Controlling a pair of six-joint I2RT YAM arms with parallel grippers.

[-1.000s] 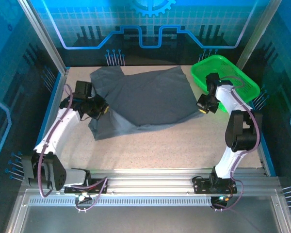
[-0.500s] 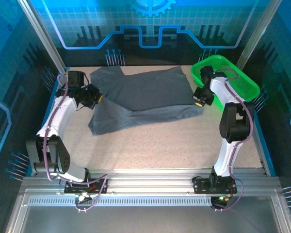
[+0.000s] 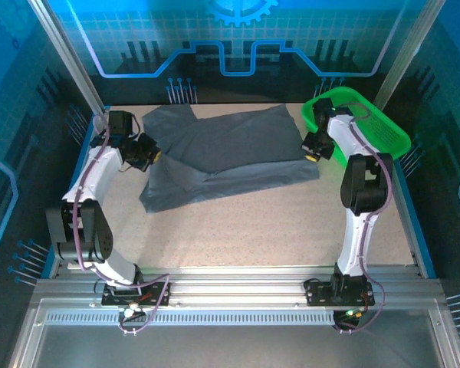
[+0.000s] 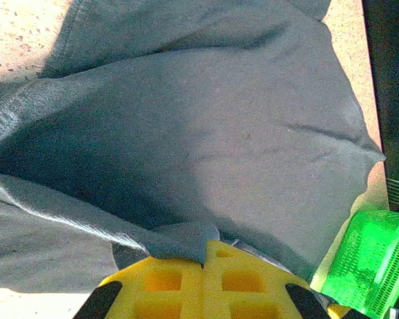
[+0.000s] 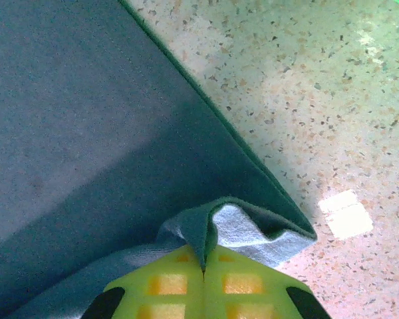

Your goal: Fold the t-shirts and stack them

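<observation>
Fingers [image 4: 166,292] of the left gripper [image 4: 204,264] are clamped on a pinch of the t-shirt [image 3: 230,153] at its left side; the right gripper [image 5: 204,266] clamps its right corner likewise. The t-shirt lies spread on the far part of the table [image 3: 253,230], just beside the green basket [image 3: 372,126]; it looks only partly doubled, so the folding seems just begun, and no stack is made yet.

Top external: we look down from above the near edge onto the whole table [image 3: 238,230].
Left wrist: we sit close over the t-shirt [image 4: 206,119], facing the green basket [image 4: 372,266].
Right wrist: we look down closely on the t-shirt's corner and bare table.
Shared: all three see the t-shirt.
</observation>
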